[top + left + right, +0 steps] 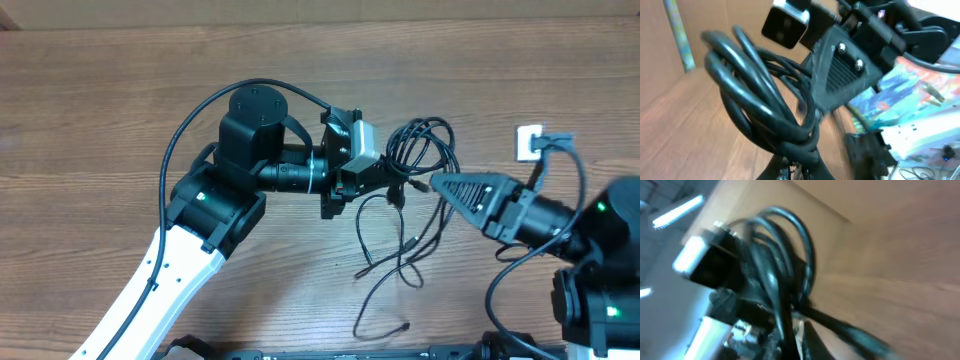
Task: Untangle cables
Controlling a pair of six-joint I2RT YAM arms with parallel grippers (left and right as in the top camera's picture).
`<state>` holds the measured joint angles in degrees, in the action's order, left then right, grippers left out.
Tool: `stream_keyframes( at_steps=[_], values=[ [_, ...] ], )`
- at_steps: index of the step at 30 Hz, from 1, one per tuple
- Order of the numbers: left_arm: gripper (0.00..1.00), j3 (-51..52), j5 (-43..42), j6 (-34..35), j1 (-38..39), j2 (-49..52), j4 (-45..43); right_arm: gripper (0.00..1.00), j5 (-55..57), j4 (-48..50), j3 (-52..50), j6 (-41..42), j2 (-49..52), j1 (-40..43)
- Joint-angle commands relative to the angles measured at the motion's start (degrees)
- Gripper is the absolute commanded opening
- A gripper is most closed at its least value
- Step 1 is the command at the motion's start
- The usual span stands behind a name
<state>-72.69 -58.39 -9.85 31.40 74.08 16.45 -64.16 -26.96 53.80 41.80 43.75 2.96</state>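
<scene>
Overall: two arms meet over a brown wood-grain table [100,120], with its planks running left to right; the bundle hangs between their tips.
Cables, material: thin black rubber-sheathed cables [420,140], round in section, glossy and smooth in the left wrist view [750,85].
Cables, shape: several overlapping oval loops gathered at one neck, with single strands trailing from it in loose curves.
Cables, place: right of the table's centre, with the loops on the far side of both grippers and the strands hanging in the air nearer the robot.
Loose ends: small straight plug ends [363,272] finish the strands, one of them hanging nearest the table's front edge.
Left gripper: the black left gripper [398,182] has its fingers closed on the neck of the loops; in its own view the loops converge between them at the bottom edge.
Right gripper: the black, wedge-shaped right gripper [440,184] tapers to a narrow tip, its fingers drawn together on a strand just beside the left one.
Right finger surface: matt, finely ribbed plastic with two bright screw heads [850,56].
Left arm: a smooth white shell with black cylindrical joints [180,260], carrying a small grey camera box [362,140] and a thicker black wire [190,120] arching over it.
White block: a small square white block [527,140] near the right arm, with a dark lead plugged into it.
Sharpness: the right wrist view is blurred, so the loops [790,245] read only as dark arcs against pale wood.
</scene>
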Motion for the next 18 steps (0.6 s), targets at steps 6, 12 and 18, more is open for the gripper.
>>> stream_keyframes(
  at_steps=[6, 12, 18],
  values=[
    [0.04, -0.5, -2.5, -13.6, -0.3, -0.1, 10.4, 0.63, -0.4, -15.2, 0.6, -35.0, 1.1, 0.0],
    [0.04, -0.5, 4.9, -22.1, -0.3, -0.1, 25.1, 0.88, 0.7, -17.4, 0.6, -42.0, 1.1, 0.0],
    [0.04, -0.5, 11.3, -26.6, -0.3, -0.1, 36.0, 0.91, 0.6, -17.6, 0.6, -51.2, 1.1, 0.0]
  ],
)
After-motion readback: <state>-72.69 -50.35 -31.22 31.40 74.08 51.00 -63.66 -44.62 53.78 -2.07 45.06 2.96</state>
